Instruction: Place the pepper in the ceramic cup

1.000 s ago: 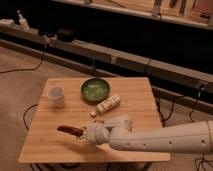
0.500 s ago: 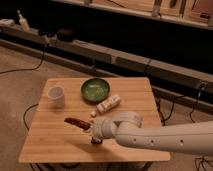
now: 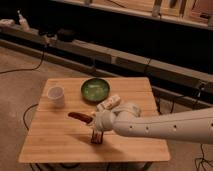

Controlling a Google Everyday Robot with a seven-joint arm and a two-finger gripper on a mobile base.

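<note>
The pepper (image 3: pixel 79 116), a slim dark red thing, sticks out to the left from my gripper (image 3: pixel 93 120), which is shut on its right end and holds it just above the wooden table (image 3: pixel 55 142). My white arm reaches in from the right. The ceramic cup (image 3: pixel 56 95), small and white, stands upright at the table's far left, apart from the pepper and up-left of it.
A round green bowl (image 3: pixel 95 89) sits at the back middle of the table. A white bottle (image 3: pixel 109 103) lies just in front of it, beside my arm. A small dark bar (image 3: pixel 96 137) lies under the gripper. Cables run along the floor behind.
The gripper has risen and moved toward the back of the table with the pepper in it, and the pepper now hangs higher and closer to the cup.
</note>
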